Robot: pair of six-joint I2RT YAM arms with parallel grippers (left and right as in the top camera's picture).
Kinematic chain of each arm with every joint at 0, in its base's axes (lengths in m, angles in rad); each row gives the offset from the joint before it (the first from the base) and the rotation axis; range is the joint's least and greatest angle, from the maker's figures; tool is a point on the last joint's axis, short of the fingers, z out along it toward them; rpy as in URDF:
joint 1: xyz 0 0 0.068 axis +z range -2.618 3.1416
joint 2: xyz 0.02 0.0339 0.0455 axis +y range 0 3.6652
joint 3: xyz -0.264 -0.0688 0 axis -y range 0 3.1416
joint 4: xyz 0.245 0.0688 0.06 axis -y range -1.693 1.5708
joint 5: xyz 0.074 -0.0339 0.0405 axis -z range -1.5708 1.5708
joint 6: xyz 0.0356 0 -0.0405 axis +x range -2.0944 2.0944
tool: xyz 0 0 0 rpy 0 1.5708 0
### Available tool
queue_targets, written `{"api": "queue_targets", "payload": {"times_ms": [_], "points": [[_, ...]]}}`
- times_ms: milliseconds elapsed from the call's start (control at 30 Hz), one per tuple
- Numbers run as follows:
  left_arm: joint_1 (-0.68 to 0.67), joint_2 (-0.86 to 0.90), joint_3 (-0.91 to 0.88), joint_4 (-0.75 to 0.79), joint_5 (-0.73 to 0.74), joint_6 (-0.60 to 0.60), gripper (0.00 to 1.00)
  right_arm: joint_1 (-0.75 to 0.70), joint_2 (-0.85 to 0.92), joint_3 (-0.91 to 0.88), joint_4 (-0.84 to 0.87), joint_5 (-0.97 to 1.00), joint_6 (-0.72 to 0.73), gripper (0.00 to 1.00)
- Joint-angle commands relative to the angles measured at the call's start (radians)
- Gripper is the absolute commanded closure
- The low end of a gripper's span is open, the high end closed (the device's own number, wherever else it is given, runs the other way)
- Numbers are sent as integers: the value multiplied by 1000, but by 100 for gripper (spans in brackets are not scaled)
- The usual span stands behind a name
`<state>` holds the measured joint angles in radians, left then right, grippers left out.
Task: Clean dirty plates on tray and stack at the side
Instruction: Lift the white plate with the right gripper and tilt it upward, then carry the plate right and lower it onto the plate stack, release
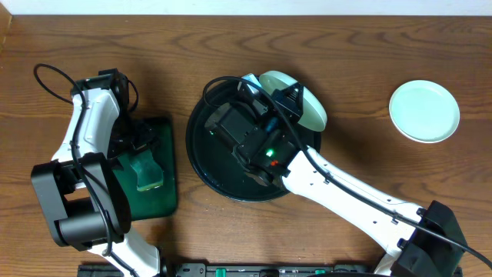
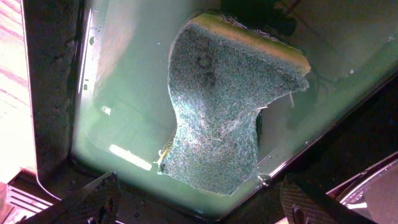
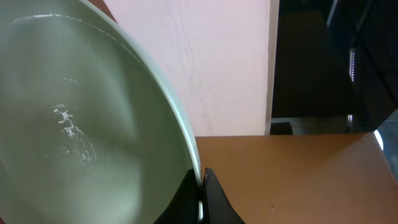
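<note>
In the overhead view the right arm reaches from the lower right corner across the black tray (image 1: 201, 158) at the centre. The right gripper (image 3: 200, 186) is clamped on the rim of a pale-mint plate (image 1: 301, 106). This plate sits tilted over the tray's upper right edge, and I cannot tell whether it touches the tray. In the right wrist view the plate fills the left of the frame, its rim pinched between the two dark fingertips (image 3: 214, 202) at the bottom centre, and faint white marks show on its inner face. A second plate (image 1: 424, 111) lies flat on the wooden table (image 1: 361, 54) at the upper right, well apart from the tray. At the left of the overhead view the left arm hangs over a green tray (image 1: 165, 192) just beside the black one. The left gripper (image 2: 199, 202) is spread wide and grasps nothing, its fingers (image 2: 93, 199) showing at the two bottom corners of the left wrist view. Between and above them a sponge (image 2: 221, 118) lies on the glossy green tray, scouring side up, with its yellow layer along the upper edge.
</note>
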<state>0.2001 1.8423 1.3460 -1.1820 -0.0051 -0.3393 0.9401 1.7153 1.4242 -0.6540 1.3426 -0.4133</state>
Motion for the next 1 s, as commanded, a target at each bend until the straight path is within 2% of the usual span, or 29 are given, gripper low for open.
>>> {"api": "queue_targets", "payload": {"times_ms": [0, 533, 600, 667, 833, 900, 967], "points": [[-1, -2, -5, -6, -3, 6, 17, 18, -29, 23, 8, 38, -7, 99], [-1, -2, -5, -6, -3, 6, 17, 17, -29, 23, 11, 31, 21, 99], [-1, -2, -5, -6, -3, 6, 17, 13, -29, 23, 5, -21, 106, 99], [-1, -2, -5, -6, -3, 6, 17, 5, -29, 23, -25, -154, 223, 99], [-1, -2, -5, -6, -3, 6, 17, -61, -29, 23, -118, -539, 664, 99], [-1, -2, -5, -6, -3, 6, 17, -115, -29, 23, -129, -615, 820, 99], [-1, -2, -5, -6, -3, 6, 17, -173, -29, 23, -128, -660, 908, 99]]}}
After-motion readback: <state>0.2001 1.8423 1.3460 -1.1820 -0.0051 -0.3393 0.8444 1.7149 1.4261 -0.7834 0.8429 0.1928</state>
